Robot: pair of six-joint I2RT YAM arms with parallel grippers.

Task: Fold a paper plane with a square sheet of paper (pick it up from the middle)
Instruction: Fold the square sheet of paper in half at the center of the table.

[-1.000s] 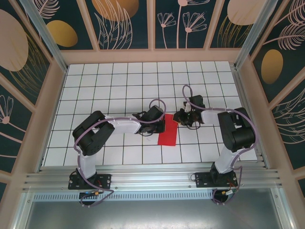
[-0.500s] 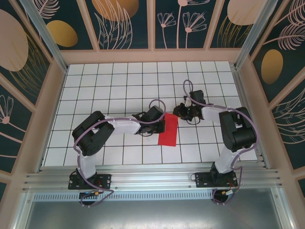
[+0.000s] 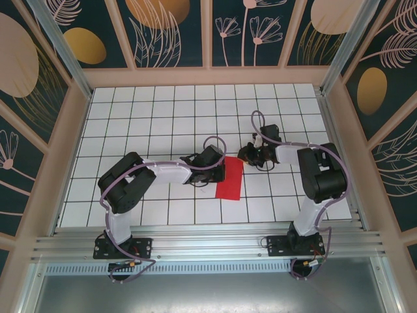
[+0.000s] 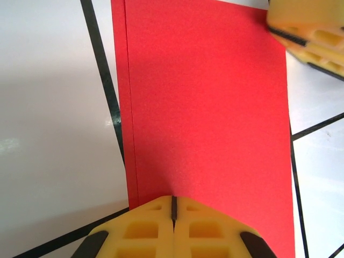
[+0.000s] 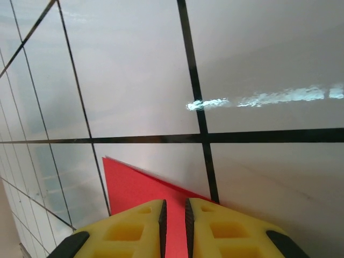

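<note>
White tabletop (image 3: 163,117) ruled in a black grid fills the floor of the cell, with dark wall panels (image 3: 169,29) painted with pale flowers and leaves around it and an aluminium rail (image 3: 208,244) along the near edge.

You have the red sheet of paper (image 3: 230,186) lying flat near the middle of the table, a little toward the near side. It looks like a tall rectangle, and the left wrist view shows a second layer's edge along one long side.

Your left gripper (image 4: 173,200) sits by the left long edge of the sheet, about midway along it, with its yellow fingers pressed together. Whether paper is caught between them, you cannot tell.

Your right gripper (image 5: 174,203) hangs over the sheet's far right corner, its fingers a narrow slit apart, with red showing below the gap.

Purple cables (image 3: 260,130) loop above both wrists, and the left forearm covers the tiles to the left of the sheet.
</note>
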